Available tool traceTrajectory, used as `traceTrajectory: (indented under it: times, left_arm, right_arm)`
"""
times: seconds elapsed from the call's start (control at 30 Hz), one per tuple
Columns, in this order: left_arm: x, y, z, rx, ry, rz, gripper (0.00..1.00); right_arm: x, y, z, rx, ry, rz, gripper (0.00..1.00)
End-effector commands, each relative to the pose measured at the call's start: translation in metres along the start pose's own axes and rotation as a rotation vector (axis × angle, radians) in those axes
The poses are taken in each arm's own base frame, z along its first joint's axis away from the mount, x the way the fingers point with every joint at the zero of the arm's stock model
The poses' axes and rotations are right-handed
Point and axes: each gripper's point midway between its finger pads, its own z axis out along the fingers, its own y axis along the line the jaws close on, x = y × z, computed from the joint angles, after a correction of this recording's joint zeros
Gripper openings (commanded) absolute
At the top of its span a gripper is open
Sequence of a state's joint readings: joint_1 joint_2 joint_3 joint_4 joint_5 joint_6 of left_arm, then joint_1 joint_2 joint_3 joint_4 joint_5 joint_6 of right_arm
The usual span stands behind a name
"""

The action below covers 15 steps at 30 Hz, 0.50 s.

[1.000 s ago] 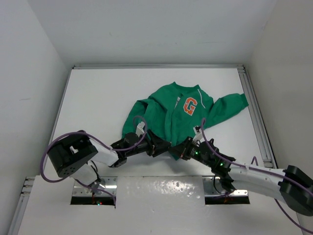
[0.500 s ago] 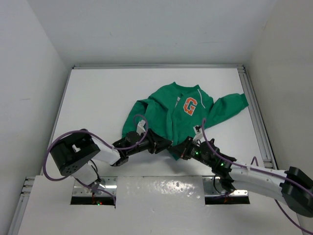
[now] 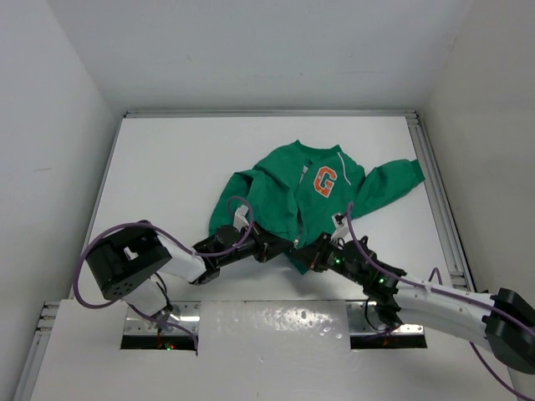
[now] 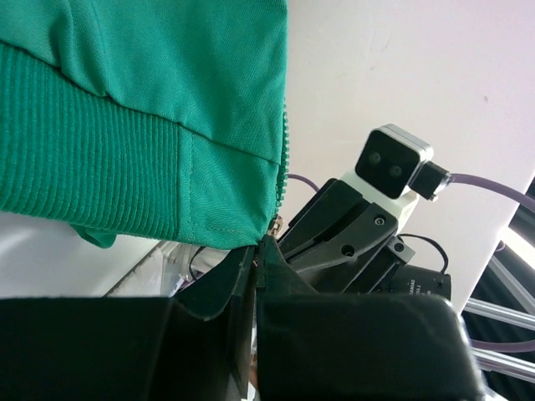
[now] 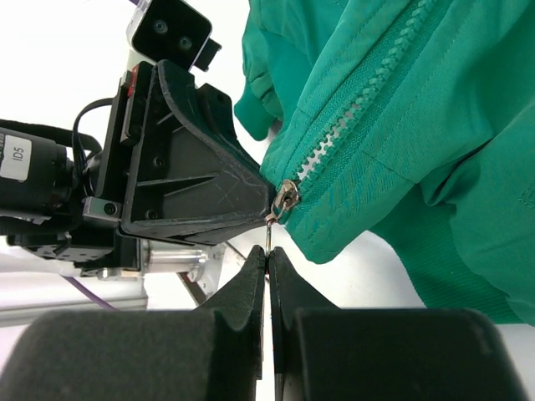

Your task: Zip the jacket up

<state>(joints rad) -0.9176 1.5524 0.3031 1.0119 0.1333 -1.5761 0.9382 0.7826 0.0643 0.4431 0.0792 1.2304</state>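
Note:
The green jacket (image 3: 309, 196) lies on the white table, its orange G (image 3: 324, 180) facing up and its front zipper (image 5: 351, 117) undone above the slider. The metal slider (image 5: 286, 199) sits at the bottom hem. My right gripper (image 5: 268, 249) is shut on the thin pull tab that hangs from the slider. Facing it, my left gripper (image 4: 257, 244) is shut on the hem corner (image 4: 242, 234) beside the zipper's lower end. In the top view both grippers, left (image 3: 287, 247) and right (image 3: 309, 256), meet at the jacket's near edge.
White walls enclose the table on the left, back and right. A metal rail (image 3: 439, 200) runs along the right side. Purple cables loop over both arms near the hem. The jacket's sleeves spread toward the left (image 3: 221, 213) and right (image 3: 397, 180).
My left gripper has closed on the hem corner; a second ago its jaws stood apart. The right gripper has kept its hold on the pull tab. The arms have barely shifted.

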Motion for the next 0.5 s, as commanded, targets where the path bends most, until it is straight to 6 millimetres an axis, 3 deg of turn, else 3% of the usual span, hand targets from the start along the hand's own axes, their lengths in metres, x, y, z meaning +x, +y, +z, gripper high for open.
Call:
traceTrajectory:
  times: [0.0, 0.17, 0.33, 0.47]
  left_arm:
    - [0.003, -0.022, -0.001, 0.088, -0.001, 0.006, 0.0]
    - [0.004, -0.011, -0.009, 0.071, 0.0, 0.052, 0.0]
    - [-0.001, 0.019, -0.01, -0.037, -0.018, 0.186, 0.0]
    - [-0.005, 0.029, -0.015, -0.07, -0.038, 0.263, 0.0]
  right_arm:
    - [-0.015, 0.025, 0.001, -0.051, -0.035, -0.044, 0.0]
    - [-0.035, 0.037, -0.004, -0.036, -0.096, -0.106, 0.0]
    - [-0.055, 0.056, -0.005, -0.031, -0.145, -0.133, 0.0]
    - [-0.062, 0.056, 0.003, 0.019, -0.152, -0.148, 0.0]
